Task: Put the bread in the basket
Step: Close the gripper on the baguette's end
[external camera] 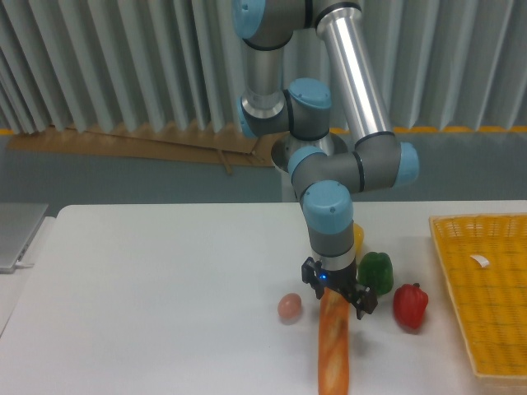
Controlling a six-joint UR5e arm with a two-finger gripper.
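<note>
White bench [165, 288], baguette [333, 350] lying flat on it.
Hand [338, 299] sits spread over its top end; woven basket [486, 329] far right.

Golden bread [333, 354] flat, left of yellow basket [486, 296]

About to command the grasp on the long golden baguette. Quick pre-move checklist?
1. Two-finger gripper over the far end of the long golden baguette: ok.
2. Jaws open, straddling the loaf: cannot tell.
3. Small pinkish egg-shaped ball apart from the gripper: ok.
4. Green pepper and red pepper close on the other side, contact: cannot tell.
5. Yellow woven basket bare apart from a white tag: ok.
</note>
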